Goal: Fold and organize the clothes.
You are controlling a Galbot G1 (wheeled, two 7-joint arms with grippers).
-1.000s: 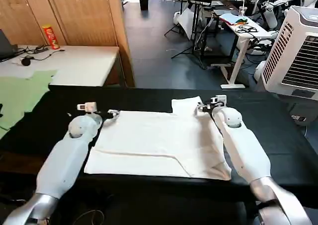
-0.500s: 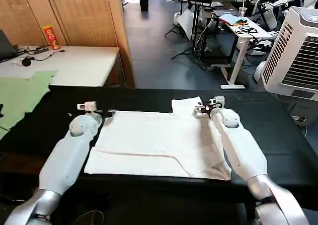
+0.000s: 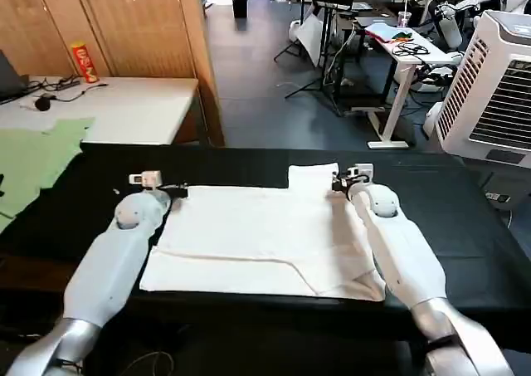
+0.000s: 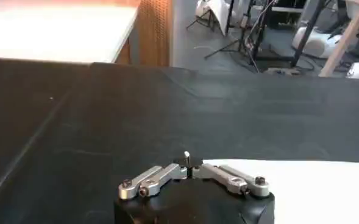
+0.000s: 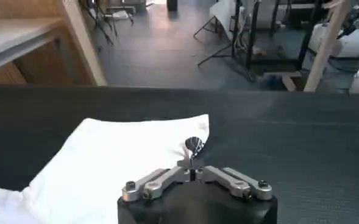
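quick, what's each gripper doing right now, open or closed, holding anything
Left gripper: shut, at the far left corner of the T-shirt; a grip cannot be told.
Right gripper: shut at the sleeve edge; a grip cannot be told.

arms [image 3: 116,264]: white glossy shells | wrists: black housing, silver screwed linkages

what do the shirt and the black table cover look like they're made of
The shirt looks like soft, matte white knit fabric, probably cotton: it lies limp and flat, with gentle creases and a folded edge. The table cover seems to be a smooth black sheet, perhaps vinyl or rubber: the left wrist view shows a faint sheen and shallow ripples, but no weave. Both are guesses from looks alone.
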